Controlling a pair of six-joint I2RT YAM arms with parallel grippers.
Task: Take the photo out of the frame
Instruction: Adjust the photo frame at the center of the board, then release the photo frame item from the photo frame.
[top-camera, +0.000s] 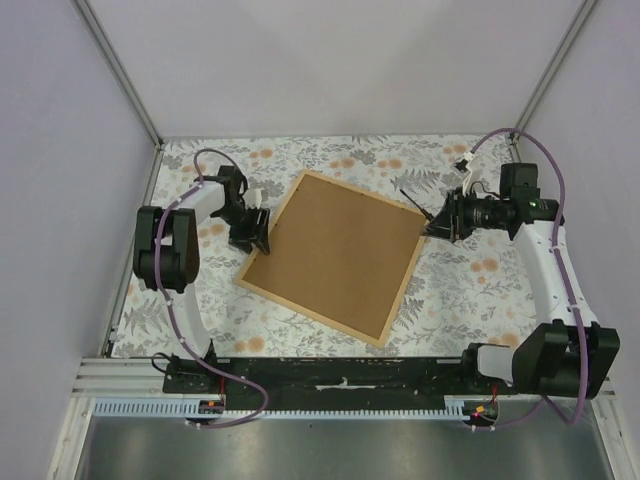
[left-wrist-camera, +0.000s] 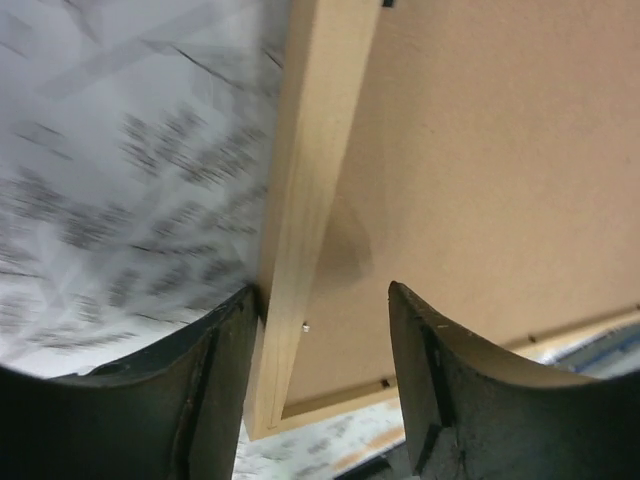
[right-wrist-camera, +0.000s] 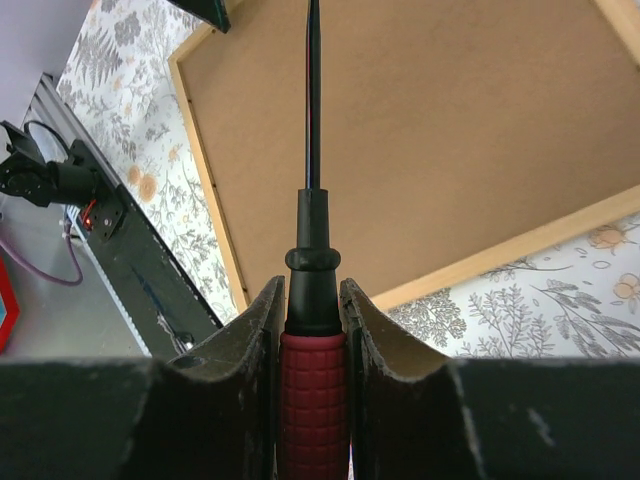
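The frame (top-camera: 335, 255) lies back side up on the flowered cloth, turned at an angle, its brown board (left-wrist-camera: 480, 180) ringed by light-tan wooden strips (left-wrist-camera: 300, 200). The photo is hidden under the board. My left gripper (top-camera: 252, 232) is at the frame's left edge. Its jaws (left-wrist-camera: 322, 290) are open and straddle the wooden strip, the left finger against the strip and the right finger apart over the board. My right gripper (top-camera: 437, 222) hovers at the frame's right corner. It is shut (right-wrist-camera: 312, 282) on a screwdriver (right-wrist-camera: 313, 400) with a red handle, whose black shaft (top-camera: 415, 203) points out over the board.
A flowered cloth (top-camera: 460, 290) covers the table. A black rail (top-camera: 340, 385) with both arm bases runs along the near edge. Pale walls and metal posts close in the left, right and back sides.
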